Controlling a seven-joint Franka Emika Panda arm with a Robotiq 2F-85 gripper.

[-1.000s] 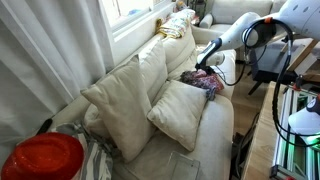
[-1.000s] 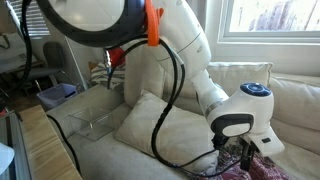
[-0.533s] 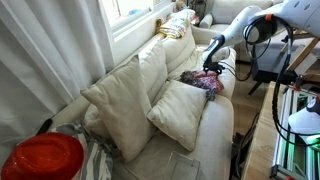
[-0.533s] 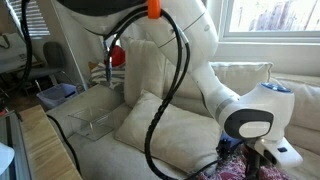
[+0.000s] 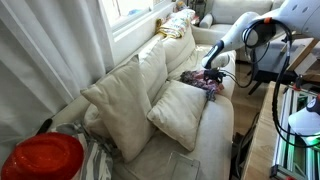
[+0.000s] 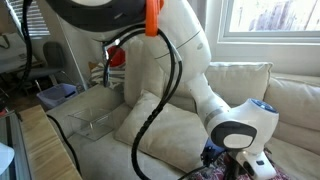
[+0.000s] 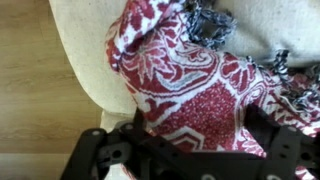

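Observation:
A red cloth with a white pattern and a dark fringe (image 7: 190,80) lies crumpled on the cream sofa seat (image 7: 85,60). In the wrist view my gripper (image 7: 198,122) is right over it. The jaws stand open, one black finger (image 7: 133,130) on each side, and cloth fills the gap between them. In both exterior views the gripper (image 5: 210,68) (image 6: 243,164) points down at the cloth (image 5: 201,84) (image 6: 218,172) near the end of the sofa. Whether the fingers touch the fabric is hidden.
Two large cream pillows (image 5: 130,100) (image 5: 180,112) lean on the sofa back beside the cloth. A clear plastic bin (image 6: 92,112) sits on the seat further along. A red round object (image 5: 42,158) stands close to the camera. Wooden floor (image 7: 40,90) lies past the sofa edge.
The wrist has swung and dropped lower over the red cloth. The jaws stayed open and the cloth has not moved.

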